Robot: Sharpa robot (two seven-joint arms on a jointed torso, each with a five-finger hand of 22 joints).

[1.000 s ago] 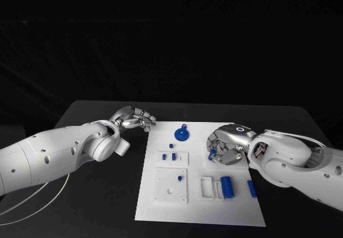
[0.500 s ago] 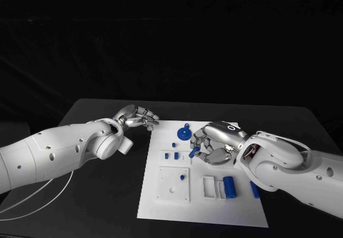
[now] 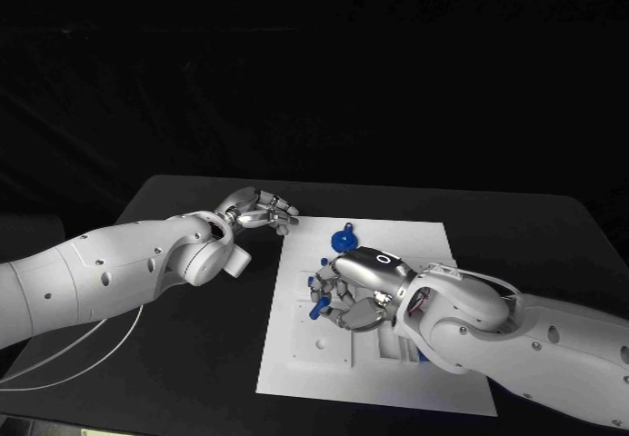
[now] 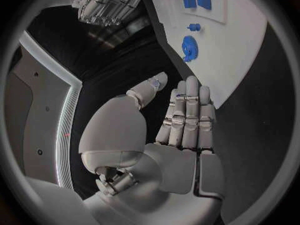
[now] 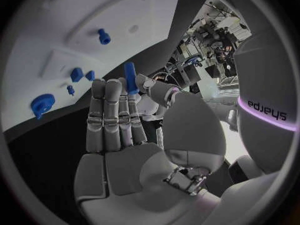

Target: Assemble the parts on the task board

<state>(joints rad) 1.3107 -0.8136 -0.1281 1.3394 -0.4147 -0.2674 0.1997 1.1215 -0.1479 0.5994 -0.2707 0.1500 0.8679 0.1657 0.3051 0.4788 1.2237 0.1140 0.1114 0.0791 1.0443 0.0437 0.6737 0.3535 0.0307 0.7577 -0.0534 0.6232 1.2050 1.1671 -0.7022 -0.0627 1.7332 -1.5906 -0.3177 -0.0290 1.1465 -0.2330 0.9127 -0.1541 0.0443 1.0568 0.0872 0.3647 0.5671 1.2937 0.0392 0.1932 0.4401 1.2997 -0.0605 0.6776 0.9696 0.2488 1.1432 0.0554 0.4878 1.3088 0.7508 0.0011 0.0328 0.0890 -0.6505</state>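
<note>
The white task board [image 3: 422,247] lies in the middle of the black table. My right hand [image 3: 352,295] hovers over the board's left half and pinches a short blue peg [image 3: 316,308] between thumb and fingertips; the right wrist view shows the same peg [image 5: 130,77] upright at the fingertips. A blue gear [image 3: 344,239] stands near the board's far edge, with a small blue pin [image 3: 324,262] just before it. My left hand [image 3: 263,213] hangs off the board's far left corner with straight fingers and nothing in it, as the left wrist view [image 4: 181,120] confirms.
A raised white plate [image 3: 312,352] with holes sits on the board's near left. In the right wrist view a blue stud [image 5: 103,36] stands in that plate, and two small blue blocks [image 5: 81,75] sit in another.
My right hand has carried the blue peg leftward across the board, from its right side to its left half. The left hand has stayed about where it was.
</note>
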